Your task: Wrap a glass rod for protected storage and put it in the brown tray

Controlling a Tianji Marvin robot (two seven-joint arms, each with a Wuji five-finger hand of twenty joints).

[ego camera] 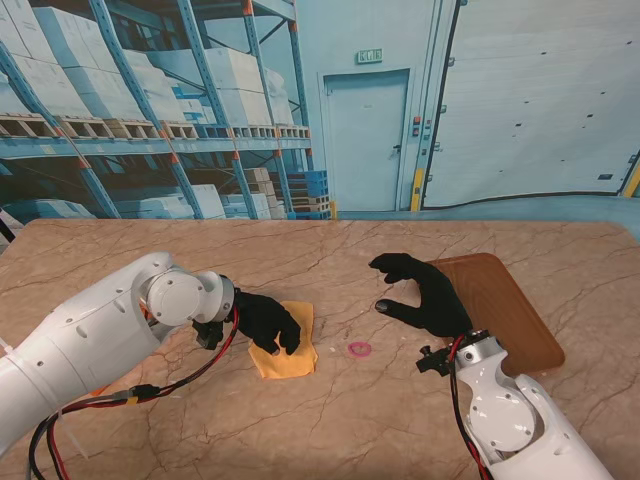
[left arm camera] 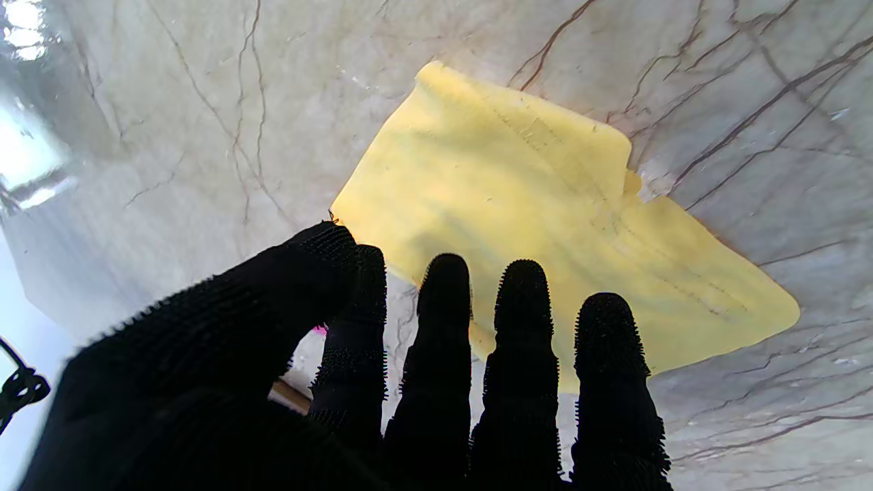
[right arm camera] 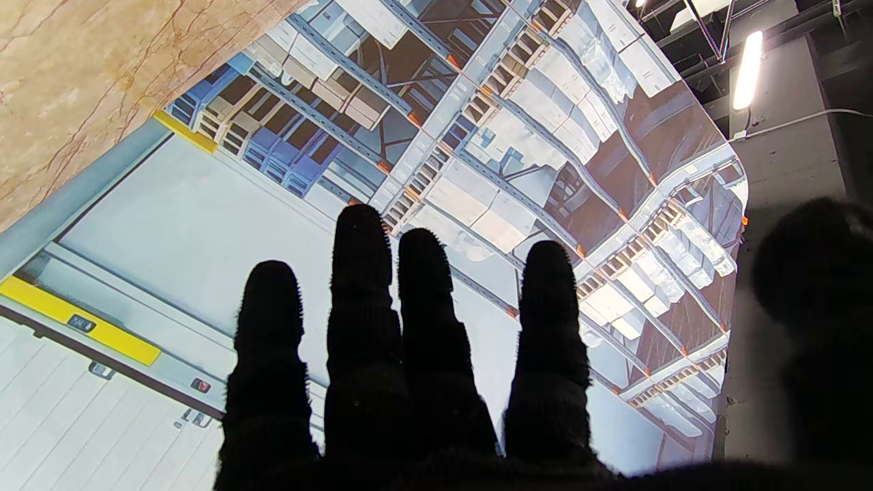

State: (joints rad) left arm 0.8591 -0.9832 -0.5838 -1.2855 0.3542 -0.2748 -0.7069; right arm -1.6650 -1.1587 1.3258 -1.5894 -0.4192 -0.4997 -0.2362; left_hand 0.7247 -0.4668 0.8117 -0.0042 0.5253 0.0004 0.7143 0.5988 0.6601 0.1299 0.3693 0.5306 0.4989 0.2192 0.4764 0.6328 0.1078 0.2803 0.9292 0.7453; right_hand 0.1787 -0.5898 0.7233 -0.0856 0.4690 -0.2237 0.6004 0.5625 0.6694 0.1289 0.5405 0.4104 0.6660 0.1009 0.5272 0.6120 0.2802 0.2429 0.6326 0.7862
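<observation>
The left hand's fingers (left arm camera: 522, 300) lie spread and nearly straight, their tips resting on the near edge of a soft yellow square wrapping cloth (left arm camera: 545, 204); from the stand's view the left hand (ego camera: 268, 320) sits on top of the cloth (ego camera: 290, 355), pressing or flattening it rather than gripping it. Nothing is clasped in that hand as far as I can see, though the thumb curls inward and what lies under the palm is hidden.

The right hand (ego camera: 425, 295) hovers above the marble-patterned counter (ego camera: 350, 430) with its fingers (right arm camera: 361, 273) apart and empty, thumb and forefinger loosely curved, just beside the flat brown rounded tray (ego camera: 510, 320).

The glass rod itself I cannot make out in any view. It may be under the left hand or folded into the cloth, or simply too clear to see against the stone. The cloth shows one corner turned over, which hints at a fold begun, but no rolled bundle is evident.

A small pink ring, perhaps an elastic band (ego camera: 359, 349), lies on the counter between the two hands, untouched.

My judgement: the task is early. The wrapping is barely started, the band is not yet applied, and the tray holds nothing.
</observation>
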